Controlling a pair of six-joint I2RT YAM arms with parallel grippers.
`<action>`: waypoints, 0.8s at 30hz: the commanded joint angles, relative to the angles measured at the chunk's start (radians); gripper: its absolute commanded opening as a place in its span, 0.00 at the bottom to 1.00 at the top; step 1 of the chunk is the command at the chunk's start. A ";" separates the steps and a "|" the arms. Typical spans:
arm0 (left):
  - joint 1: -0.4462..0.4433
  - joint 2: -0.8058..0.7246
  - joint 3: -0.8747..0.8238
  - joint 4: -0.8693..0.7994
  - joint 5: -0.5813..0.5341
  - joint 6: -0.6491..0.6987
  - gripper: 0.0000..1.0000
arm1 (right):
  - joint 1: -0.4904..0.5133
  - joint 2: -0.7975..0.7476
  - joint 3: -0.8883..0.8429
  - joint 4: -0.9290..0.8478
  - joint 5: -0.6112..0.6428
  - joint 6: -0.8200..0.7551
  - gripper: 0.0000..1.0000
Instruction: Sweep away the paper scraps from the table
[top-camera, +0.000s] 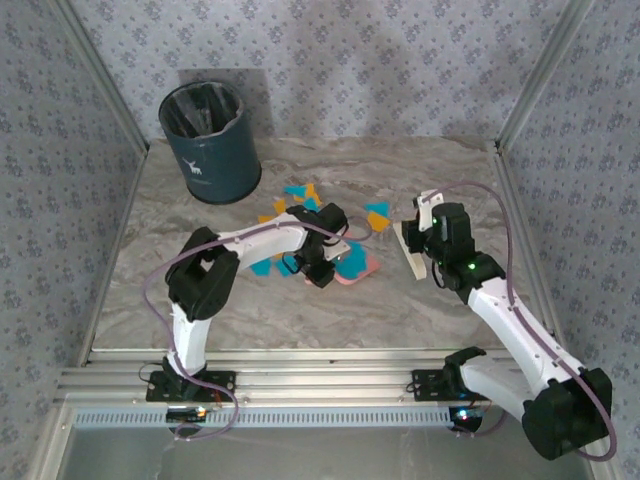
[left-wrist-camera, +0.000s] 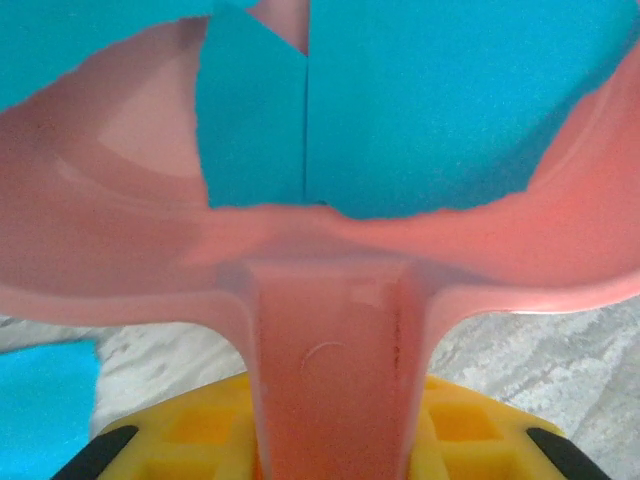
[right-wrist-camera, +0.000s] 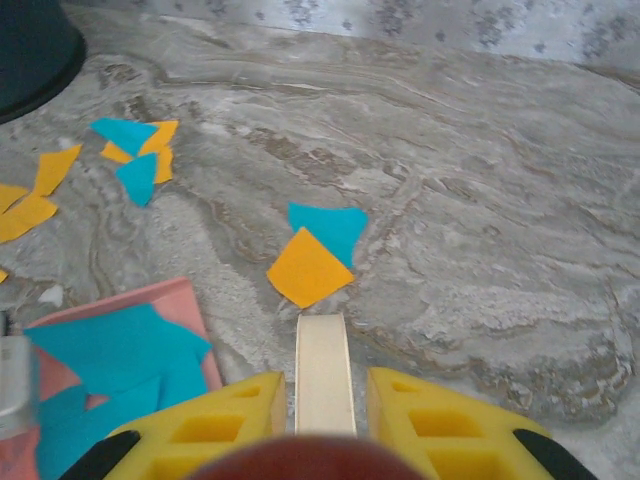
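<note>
Left wrist view: left jaws grip the dustpan (left-wrist-camera: 330, 380), blue scraps (left-wrist-camera: 450, 100) already inside. Right jaws clamp the brush (right-wrist-camera: 322, 370); many scraps lie unswept ahead of them on the bench (right-wrist-camera: 480, 200).

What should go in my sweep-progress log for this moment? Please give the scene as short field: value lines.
left gripper: shut on the handle of the pink dustpan
dustpan contents: several turquoise paper scraps
right gripper: shut on a pale wooden tool
loose scraps: orange and turquoise pieces lie on the table, some just ahead of the tool, more toward the bin
dark bin: upright, far left of the table
task state: unfinished
</note>
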 joint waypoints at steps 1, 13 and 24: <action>0.011 -0.089 -0.011 0.032 -0.020 -0.010 0.00 | -0.020 -0.024 -0.004 0.016 0.035 0.071 0.00; 0.067 -0.227 0.011 0.028 0.044 -0.006 0.00 | -0.049 -0.027 -0.008 0.021 0.021 0.097 0.00; 0.186 -0.303 0.084 0.015 0.155 -0.013 0.00 | -0.052 -0.023 -0.013 0.027 0.007 0.097 0.00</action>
